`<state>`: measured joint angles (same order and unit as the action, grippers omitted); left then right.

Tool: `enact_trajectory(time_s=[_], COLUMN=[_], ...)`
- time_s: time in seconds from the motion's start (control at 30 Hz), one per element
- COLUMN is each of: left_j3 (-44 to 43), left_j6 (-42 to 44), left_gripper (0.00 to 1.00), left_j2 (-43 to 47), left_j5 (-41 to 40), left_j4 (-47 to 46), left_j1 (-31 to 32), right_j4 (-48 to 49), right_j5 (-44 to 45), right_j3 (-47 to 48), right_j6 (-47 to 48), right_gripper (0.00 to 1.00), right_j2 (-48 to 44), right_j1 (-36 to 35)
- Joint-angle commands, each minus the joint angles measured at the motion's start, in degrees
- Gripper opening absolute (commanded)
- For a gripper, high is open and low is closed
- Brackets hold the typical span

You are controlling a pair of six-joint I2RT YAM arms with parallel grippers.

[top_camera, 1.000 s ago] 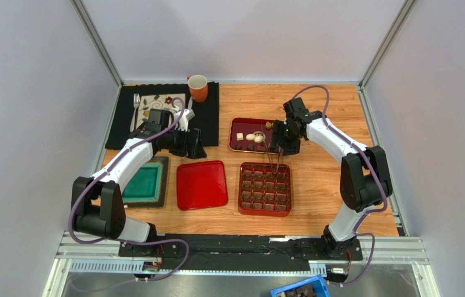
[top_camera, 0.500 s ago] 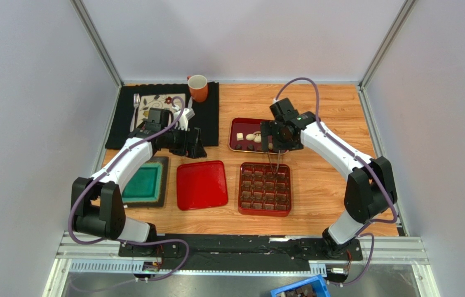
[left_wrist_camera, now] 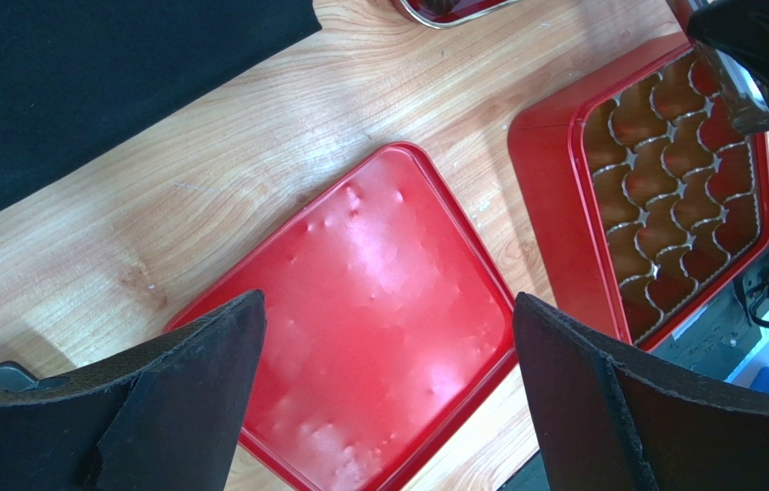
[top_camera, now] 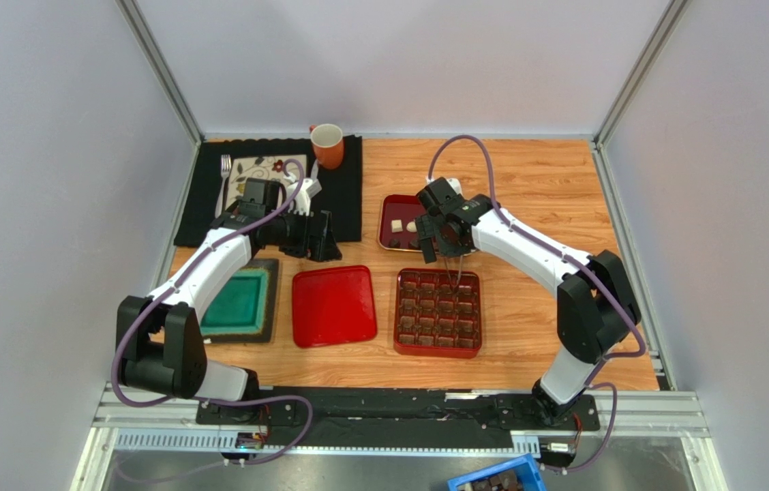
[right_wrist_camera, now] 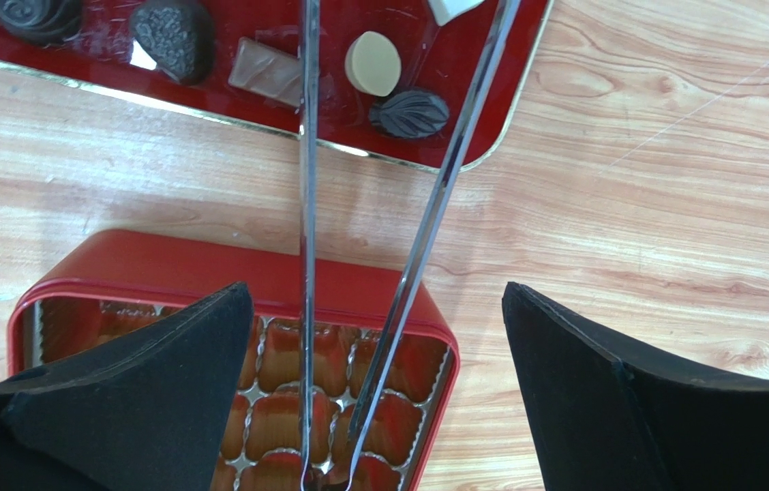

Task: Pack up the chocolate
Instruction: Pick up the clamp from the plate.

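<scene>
Several small chocolates lie in the dark red tray; the right wrist view shows a cream oval, a dark leaf, a brown bar and a dark heart. Metal tongs lie from that tray across to the red gridded box, whose cups show no chocolate. My right gripper hovers over the tray's near edge, open, its pads well clear of the tongs between them. My left gripper is open above the red lid with nothing in it.
An orange mug and a patterned plate with a fork sit on a black mat at the back left. A green-lined tray lies left of the red lid. Bare wood extends to the right.
My right arm has moved only a little, still at the tray's right end, and its jaws have opened wider. The tongs stay across tray and box. The left arm is still.
</scene>
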<state>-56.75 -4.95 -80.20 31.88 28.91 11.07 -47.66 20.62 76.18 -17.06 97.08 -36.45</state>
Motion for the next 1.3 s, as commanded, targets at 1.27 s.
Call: enact_trajectory(time_s=[1.27], left_j3=[-4.2], left_j6=[1.3], left_gripper=[0.99], left_j2=[2.4], left_j5=[-0.6], left_j4=[0.8], left_j1=[-0.6], right_j4=[13.3], right_j5=[6.4], right_j3=[-7.0], right_j6=[-2.5], right_gripper=[0.66], right_j2=[0.2], right_j1=[-1.4])
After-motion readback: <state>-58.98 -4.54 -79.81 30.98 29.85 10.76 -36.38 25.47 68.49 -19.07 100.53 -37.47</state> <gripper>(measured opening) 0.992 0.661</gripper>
